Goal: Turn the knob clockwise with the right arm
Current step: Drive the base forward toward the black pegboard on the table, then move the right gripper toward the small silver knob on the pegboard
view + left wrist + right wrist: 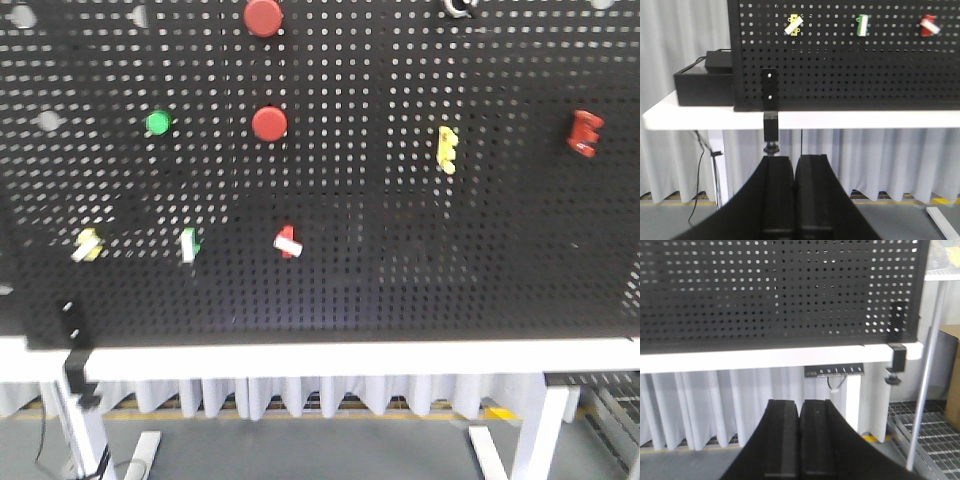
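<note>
**A:** Early going, folks. The right hand (800,406) sits low, facing the lower right corner of the pegboard (400,250). It is below the white surface (350,358) that carries the pegboard, and no knob shows in its own camera.

**B:** So where's the target?

**A:** Across the pegboard's lower left there's a row: a yellow knob (88,244), a green knob (189,244), then a red knob (288,241). The task doesn't say which. The red one lies furthest toward the pegboard's right, so that's my guess.

**B:** What makes a clean move from here?

**A:** As I read it, the hand needs to rise and swing toward the pegboard's left half, spreading its fingers before it arrives. It should come in square to the pegboard's face, straddle the knob's white bar and clamp firmly. Then it rolls the wrist clockwise about the knob's own axis. Any sideways shove and the bar could slip out.

**B:** And the hands right now?

**A:** The left hand (795,164) has its fingers pressed together on nothing and points at the clamp (771,125) by the pegboard's lower left corner. The right hand is the same: pressed flat together, gripping nothing, touching nothing, well apart from the knobs.
</note>
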Motion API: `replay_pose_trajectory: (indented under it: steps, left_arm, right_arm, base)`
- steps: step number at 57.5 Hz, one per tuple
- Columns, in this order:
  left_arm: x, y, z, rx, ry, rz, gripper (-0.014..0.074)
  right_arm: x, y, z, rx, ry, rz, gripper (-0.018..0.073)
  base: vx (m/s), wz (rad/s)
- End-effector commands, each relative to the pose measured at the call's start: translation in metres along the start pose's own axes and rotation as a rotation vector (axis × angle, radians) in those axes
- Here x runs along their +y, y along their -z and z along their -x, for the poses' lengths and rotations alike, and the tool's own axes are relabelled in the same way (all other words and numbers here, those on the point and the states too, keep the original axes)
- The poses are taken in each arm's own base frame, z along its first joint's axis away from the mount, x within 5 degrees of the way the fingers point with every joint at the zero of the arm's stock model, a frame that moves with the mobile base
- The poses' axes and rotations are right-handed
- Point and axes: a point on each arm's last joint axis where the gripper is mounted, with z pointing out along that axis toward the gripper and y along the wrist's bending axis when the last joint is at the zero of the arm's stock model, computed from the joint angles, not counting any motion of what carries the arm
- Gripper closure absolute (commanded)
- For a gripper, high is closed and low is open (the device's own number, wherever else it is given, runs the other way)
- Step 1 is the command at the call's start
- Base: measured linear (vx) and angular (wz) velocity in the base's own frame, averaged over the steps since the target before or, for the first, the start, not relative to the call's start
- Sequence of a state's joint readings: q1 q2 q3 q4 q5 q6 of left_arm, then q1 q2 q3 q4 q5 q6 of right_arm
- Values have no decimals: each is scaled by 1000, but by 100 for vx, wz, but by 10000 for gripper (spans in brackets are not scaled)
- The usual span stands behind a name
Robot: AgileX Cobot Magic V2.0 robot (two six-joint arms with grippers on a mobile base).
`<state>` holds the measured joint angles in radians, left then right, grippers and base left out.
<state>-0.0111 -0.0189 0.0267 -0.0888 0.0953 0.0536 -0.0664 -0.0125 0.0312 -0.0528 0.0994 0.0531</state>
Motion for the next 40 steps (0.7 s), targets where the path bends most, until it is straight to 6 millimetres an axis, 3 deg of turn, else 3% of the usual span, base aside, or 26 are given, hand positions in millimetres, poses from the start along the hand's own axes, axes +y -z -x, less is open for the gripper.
replay_pose_trajectory:
  steps: [1, 40]
  left_arm:
    - [0, 1, 5, -84, 5, 2, 603]
    - [0, 1, 5, -84, 5, 2, 603]
  right_arm:
    - [0, 1, 6, -88, 9, -1, 568]
    - [0, 1, 6, -88, 9, -1, 568]
  base:
    - [37, -1]
    - [33, 2]
